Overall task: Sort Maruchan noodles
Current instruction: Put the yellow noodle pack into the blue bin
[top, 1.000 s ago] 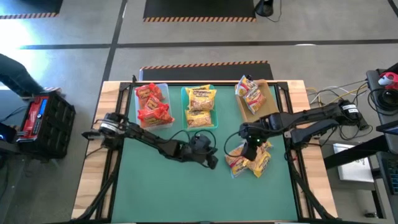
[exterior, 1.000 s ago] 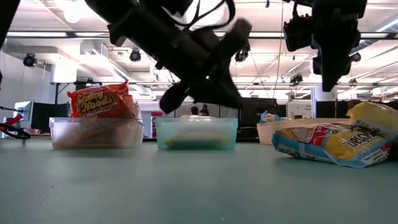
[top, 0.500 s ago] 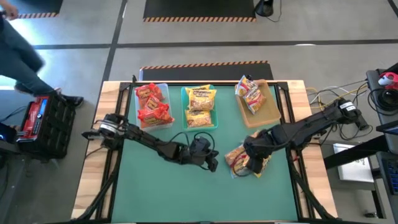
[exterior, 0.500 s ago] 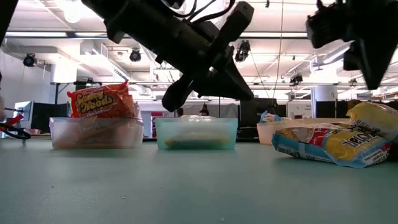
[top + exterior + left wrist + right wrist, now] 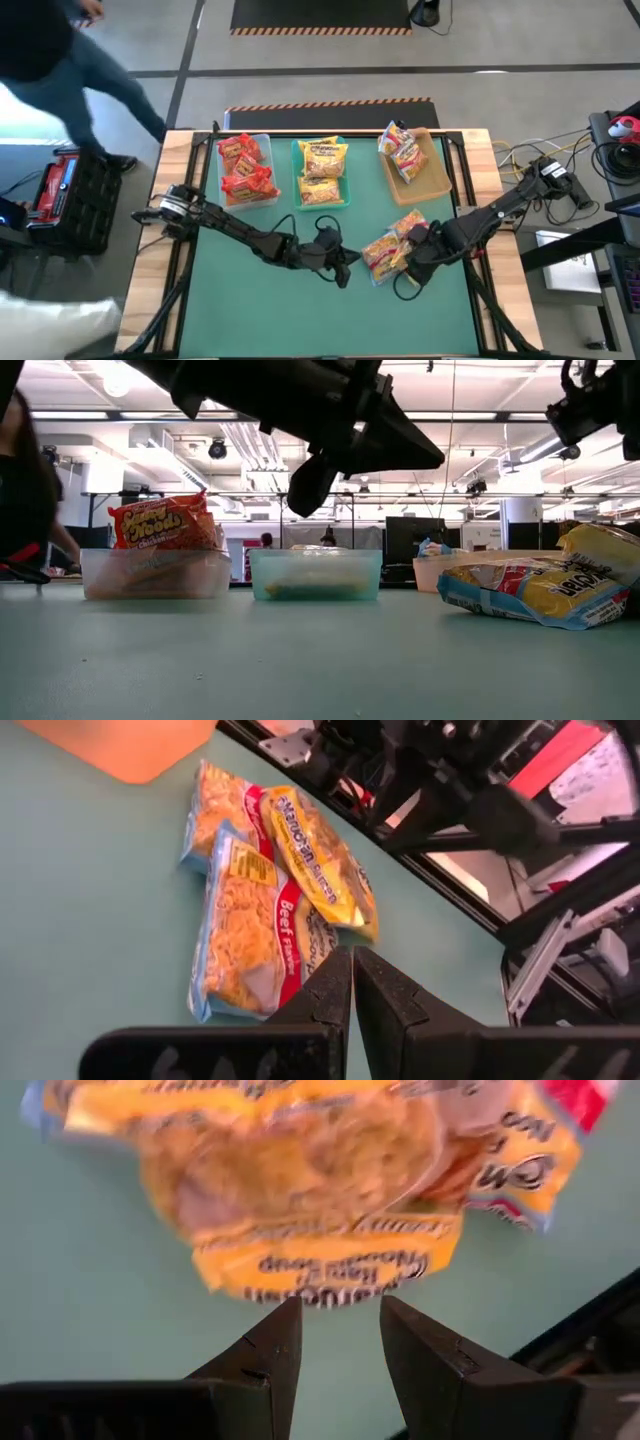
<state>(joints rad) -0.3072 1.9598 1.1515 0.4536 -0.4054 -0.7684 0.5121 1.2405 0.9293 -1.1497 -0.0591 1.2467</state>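
A loose pile of yellow and pink-red Maruchan noodles packets lies flat on the green mat at the right of the table; it also shows as the pile and as the pile. My right gripper points down over the pile's near edge, open, with the nearest yellow packet just beyond its fingers and nothing between them. My left gripper hovers shut left of the pile, near the table's middle, its fingers aimed at the packets.
Along the far edge stand three bins: a clear bin with red-orange packets, a teal bin with yellow packets, and a tan bin with yellow and pink-red packets. A person walks past beyond the table's far left corner.
My right gripper has moved across the pile toward the table's near edge, rolling as it went, and stayed open. My left gripper has tipped up toward level and risen slightly, still shut. The packets lie where they were.
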